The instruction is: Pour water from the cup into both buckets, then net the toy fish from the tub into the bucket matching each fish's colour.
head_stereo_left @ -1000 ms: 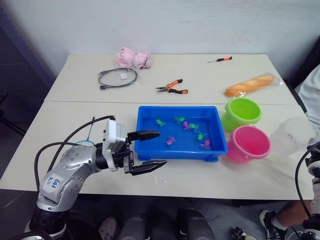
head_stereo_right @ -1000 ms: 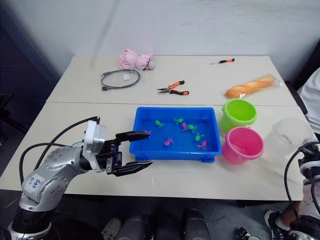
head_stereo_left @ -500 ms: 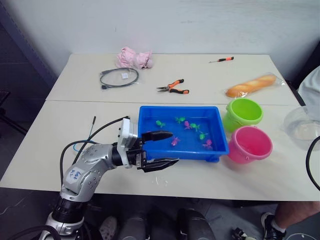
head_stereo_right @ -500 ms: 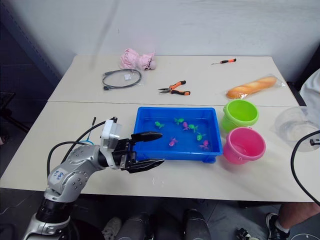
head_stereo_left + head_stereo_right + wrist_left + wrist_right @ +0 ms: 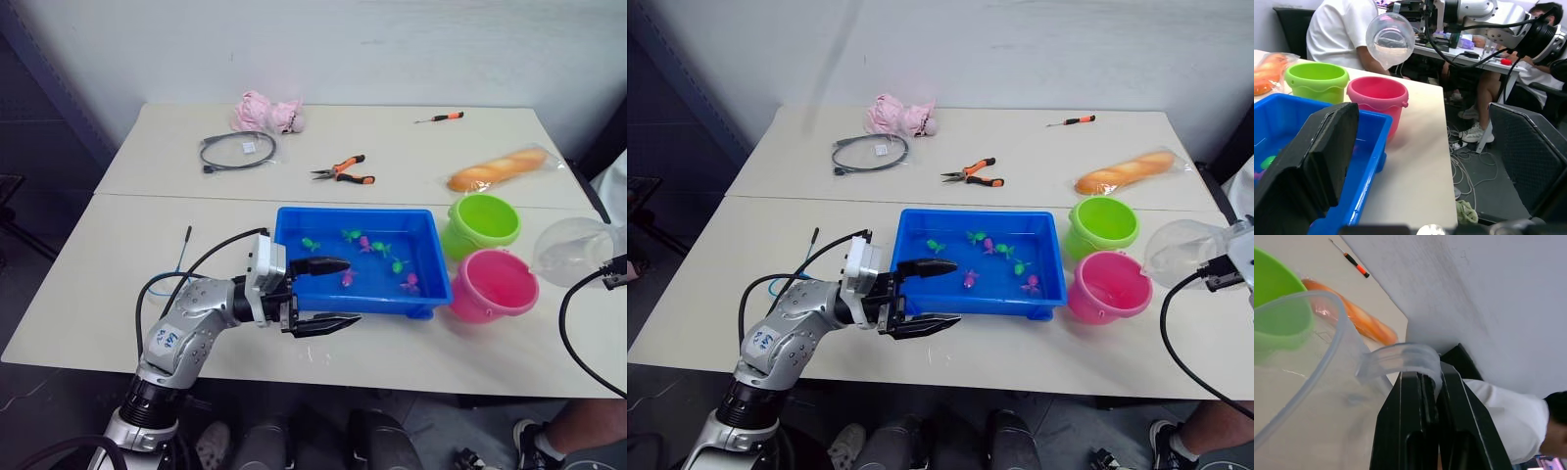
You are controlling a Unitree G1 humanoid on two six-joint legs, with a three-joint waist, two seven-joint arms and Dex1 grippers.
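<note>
I see the pale tabletop (image 5: 118, 245) carrying every item.

The tub (image 5: 431, 257), bright blue, sits at the centre of the near half of the tabletop. The toy fish (image 5: 312, 243), green and magenta, lie scattered inside it.

My left gripper (image 5: 327, 293) hangs at the tub's near-left corner with its jaws apart and empty: the upper finger reaches over the rim, the lower one sits just outside the front wall.

The cup (image 5: 574, 252), clear, is held off the tabletop to the right of the buckets, tilted with its mouth turned toward them. In the left wrist view a little water (image 5: 1389, 48) shows inside it, and it hangs above and behind the pink bucket (image 5: 495, 284). My right gripper (image 5: 1421, 417) has its jaws clamped on the cup's handle (image 5: 1400, 360).

The green bucket (image 5: 481, 221) stands just right of the tub's far corner; the pink bucket stands in front of it, touching or nearly touching it, I cannot tell which.

On the far half lie a bread loaf in wrap (image 5: 498, 167), a coiled black cable (image 5: 237, 150), a pink cloth toy (image 5: 265, 111), orange-handled pliers (image 5: 344, 173) and a small screwdriver (image 5: 440, 117).

A light-blue net with a dark grip (image 5: 183, 247) lies just behind my left arm.
</note>
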